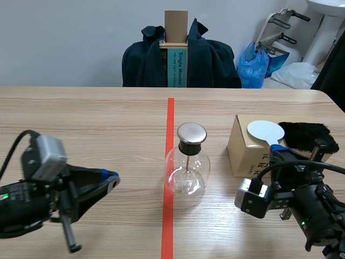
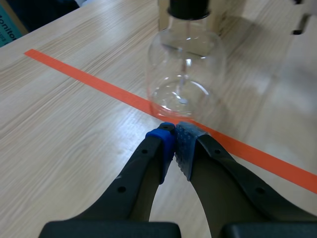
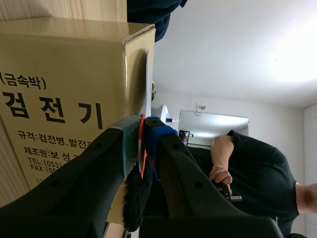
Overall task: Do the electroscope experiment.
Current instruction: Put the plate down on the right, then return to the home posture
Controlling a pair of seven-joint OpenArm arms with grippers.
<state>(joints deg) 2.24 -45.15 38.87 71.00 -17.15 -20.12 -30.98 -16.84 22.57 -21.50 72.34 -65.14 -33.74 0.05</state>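
Glass electroscope (image 1: pixel 186 171) is fragile; left hand (image 2: pixel 174 131) closed empty, right hand (image 3: pixel 142 131) pinching the light white paddle (image 1: pixel 264 131) by its thin handle.

A plain lab or classroom-type workroom: a wood-grain table (image 1: pixel 81 118) marked with an orange-red tape line (image 1: pixel 170 124), a glass electroscope (image 1: pixel 186 172) standing on it, a bare pale wall (image 1: pixel 64 38), a dark jacket (image 1: pixel 210 62) and blue plastic bag (image 1: pixel 253 65) behind.
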